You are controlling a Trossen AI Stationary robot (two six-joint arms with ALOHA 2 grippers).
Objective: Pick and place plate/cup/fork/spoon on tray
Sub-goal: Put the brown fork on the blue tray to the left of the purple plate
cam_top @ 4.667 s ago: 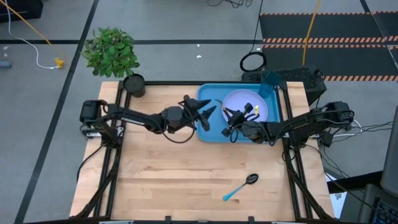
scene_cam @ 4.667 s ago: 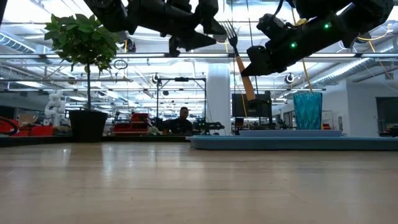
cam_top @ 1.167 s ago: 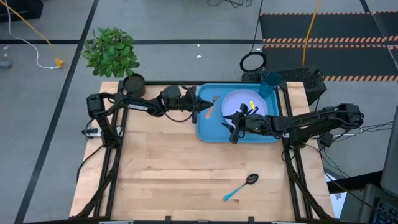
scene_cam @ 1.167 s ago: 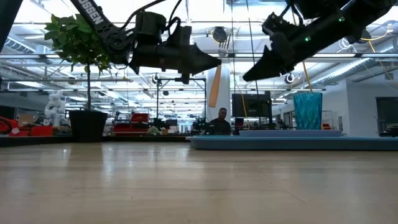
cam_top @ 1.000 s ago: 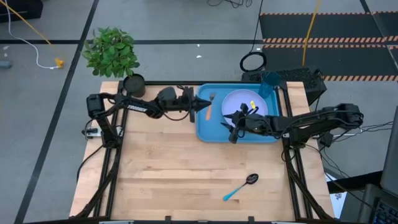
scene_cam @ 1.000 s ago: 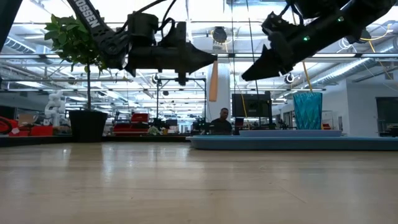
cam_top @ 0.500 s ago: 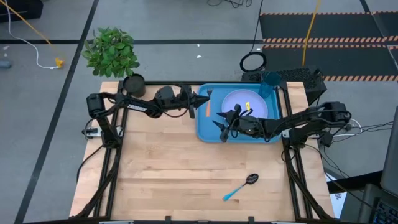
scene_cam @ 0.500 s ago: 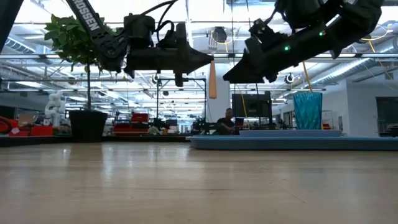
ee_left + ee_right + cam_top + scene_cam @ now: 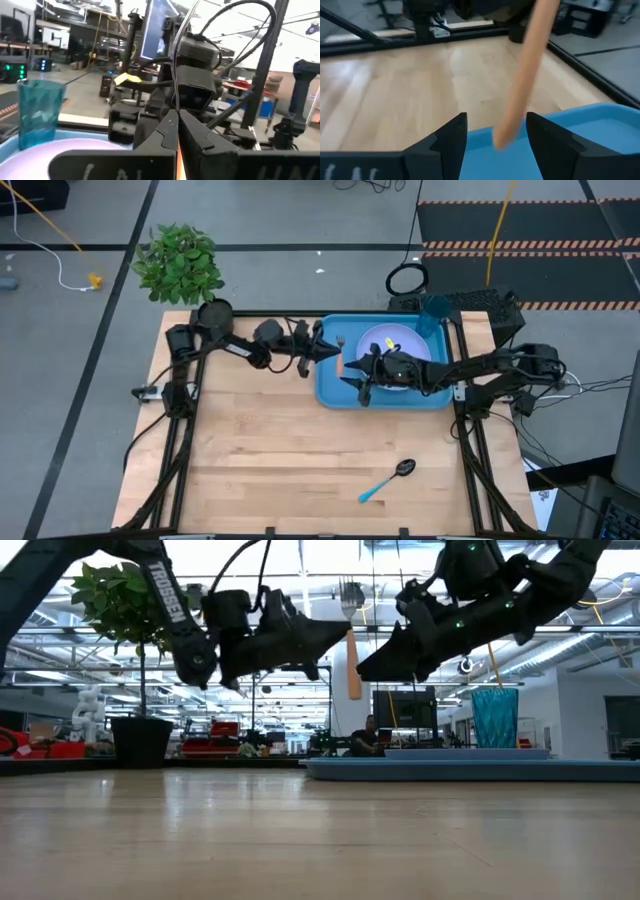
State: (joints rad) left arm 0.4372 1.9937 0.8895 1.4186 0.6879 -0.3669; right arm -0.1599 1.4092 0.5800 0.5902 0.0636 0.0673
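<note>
**Fork held over the tray's edge between two grippers**

The fork (image 9: 341, 352) is clamped in the closed fingers of the left gripper (image 9: 332, 349), above the left edge of the tray (image 9: 333, 387). In the low view the fork (image 9: 351, 652) is seen hanging upright, tines up and orange handle down, clear of the table (image 9: 280, 450). The right gripper (image 9: 353, 380) is raised over the tray just beside the fork, its fingers spread apart; in the right wrist view the orange handle (image 9: 522, 90) is seen between the two dark fingers (image 9: 451, 137) without being touched by them.

The plate (image 9: 400, 338) is lying in the tray, partly covered by the right arm. The cup (image 9: 434, 316) is standing upright at the tray's far right corner, beside the plate. The spoon (image 9: 387, 480) is left on the bare table, well apart from the tray, near the front edge. A potted plant (image 9: 180, 265) is placed at the table's far left corner.
</note>
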